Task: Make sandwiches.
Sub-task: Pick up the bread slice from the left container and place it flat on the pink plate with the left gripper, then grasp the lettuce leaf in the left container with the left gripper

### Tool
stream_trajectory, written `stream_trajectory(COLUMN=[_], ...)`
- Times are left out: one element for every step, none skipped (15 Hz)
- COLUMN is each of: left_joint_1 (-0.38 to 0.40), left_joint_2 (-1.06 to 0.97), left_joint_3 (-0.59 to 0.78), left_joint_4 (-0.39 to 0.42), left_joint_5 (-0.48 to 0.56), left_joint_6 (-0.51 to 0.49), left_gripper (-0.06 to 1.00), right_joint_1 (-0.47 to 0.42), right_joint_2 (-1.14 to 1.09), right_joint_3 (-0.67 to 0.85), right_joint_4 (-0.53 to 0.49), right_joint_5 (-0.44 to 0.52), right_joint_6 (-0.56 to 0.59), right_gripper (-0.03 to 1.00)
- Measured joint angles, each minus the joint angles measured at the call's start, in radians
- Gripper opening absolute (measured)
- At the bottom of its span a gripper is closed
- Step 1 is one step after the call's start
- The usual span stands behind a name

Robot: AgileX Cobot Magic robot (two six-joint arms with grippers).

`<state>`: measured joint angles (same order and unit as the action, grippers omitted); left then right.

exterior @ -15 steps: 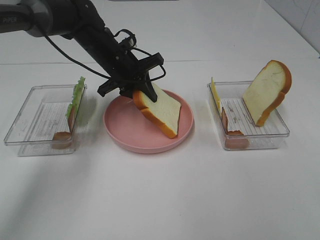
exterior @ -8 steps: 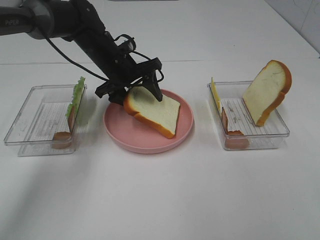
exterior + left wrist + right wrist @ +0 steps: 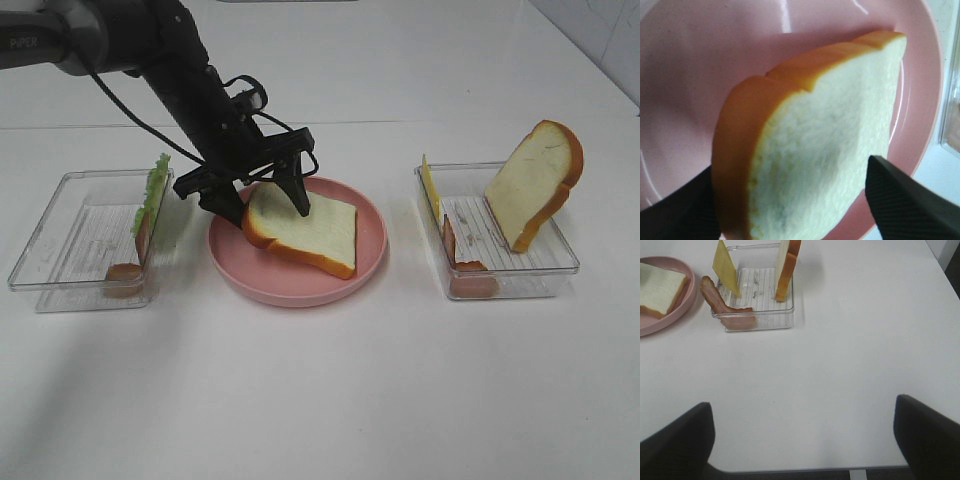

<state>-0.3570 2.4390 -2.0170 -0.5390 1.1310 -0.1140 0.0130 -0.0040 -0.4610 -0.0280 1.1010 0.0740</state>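
Left: clear plastic tray (image 3: 60,285); green lettuce leaf (image 3: 155,190) and reddish-brown bacon strip (image 3: 125,272) lean on its right wall.
Centre: I read left claw (image 3: 263,211) as spread, straddling white bread slice with orange-brown crust (image 3: 310,230); slice lies tilted on round pink plate (image 3: 300,290).
Right: second clear tray (image 3: 560,265) holds yellow cheese slice (image 3: 430,185), second bacon strip (image 3: 455,245), upright bread slice (image 3: 540,180).
Right claw (image 3: 802,432) spread wide above white tabletop (image 3: 840,365).

**Materials and finishes: sandwich bench**

Round pink plate (image 3: 372,250): glossy and smooth, with light glints.
White bread slice with orange-brown crust (image 3: 312,226): matt, finely porous crumb; smooth crust.
Clear rectangular plastic tray, left (image 3: 70,230): transparent, shiny, ribbed floor.
Matching clear plastic tray, right (image 3: 545,262): same finish.
Yellow cheese slice (image 3: 726,267): smooth, matt.
White tabletop (image 3: 330,390): smooth, faint sheen.
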Motion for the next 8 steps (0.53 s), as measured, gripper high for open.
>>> stream_trajectory(left_joint_1=[0.0,0.0,0.0,0.0,0.0,-0.001,-0.005,-0.009], left_joint_2=[0.0,0.0,0.0,0.0,0.0,0.0,0.0,0.0], left_joint_3=[-0.021,-0.048,-0.128,-0.162,-0.192,-0.217,-0.236,-0.247], left_joint_4=[0.01,0.029,0.102,0.131,0.142,0.138,0.129,0.117], left_joint_5=[0.018,0.041,0.076,0.076,0.076,0.077,0.077,0.078], left_joint_6=[-0.007,-0.025,-0.081,-0.105,-0.12,-0.125,-0.126,-0.127], left_gripper=[0.67,0.67,0.67,0.67,0.67,0.67,0.67,0.67], right_joint_1=[0.0,0.0,0.0,0.0,0.0,0.0,0.0,0.0], right_joint_2=[0.0,0.0,0.0,0.0,0.0,0.0,0.0,0.0], right_joint_3=[0.0,0.0,0.0,0.0,0.0,0.0,0.0,0.0], right_joint_4=[0.0,0.0,0.0,0.0,0.0,0.0,0.0,0.0], right_joint_5=[0.0,0.0,0.0,0.0,0.0,0.0,0.0,0.0], right_joint_6=[0.0,0.0,0.0,0.0,0.0,0.0,0.0,0.0], right_gripper=[0.93,0.93,0.93,0.93,0.93,0.93,0.93,0.93])
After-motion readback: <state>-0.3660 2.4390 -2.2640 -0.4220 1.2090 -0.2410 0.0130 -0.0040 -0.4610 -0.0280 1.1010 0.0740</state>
